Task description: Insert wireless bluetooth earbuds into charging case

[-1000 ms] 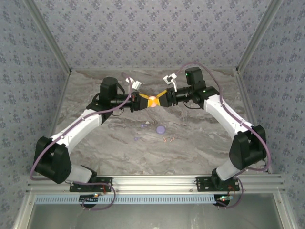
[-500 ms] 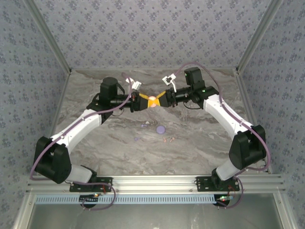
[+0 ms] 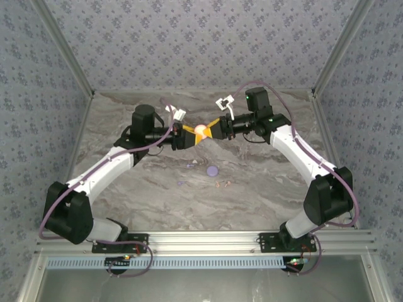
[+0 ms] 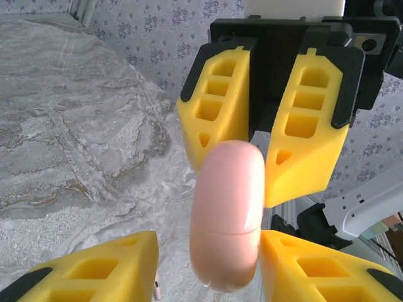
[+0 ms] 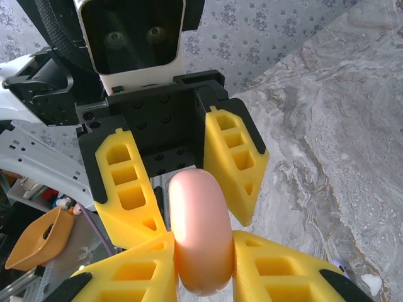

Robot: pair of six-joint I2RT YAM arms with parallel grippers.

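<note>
Marbled table (image 3: 264,189) carries the earbuds (image 3: 221,184) at frame centre; above, right gripper (image 5: 201,258) jaws clench the pink charging case (image 4: 227,207) while left gripper (image 4: 208,264) jaws stand released, suggesting a hand-over.

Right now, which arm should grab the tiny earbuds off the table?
Probably left: the left gripper stands open around the pink case, while the right gripper clamps it. The earbuds lie near both.

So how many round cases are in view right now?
2. The pink case is held midair in the right jaws, left jaws loose around it; the lavender case lies on the table.
</note>
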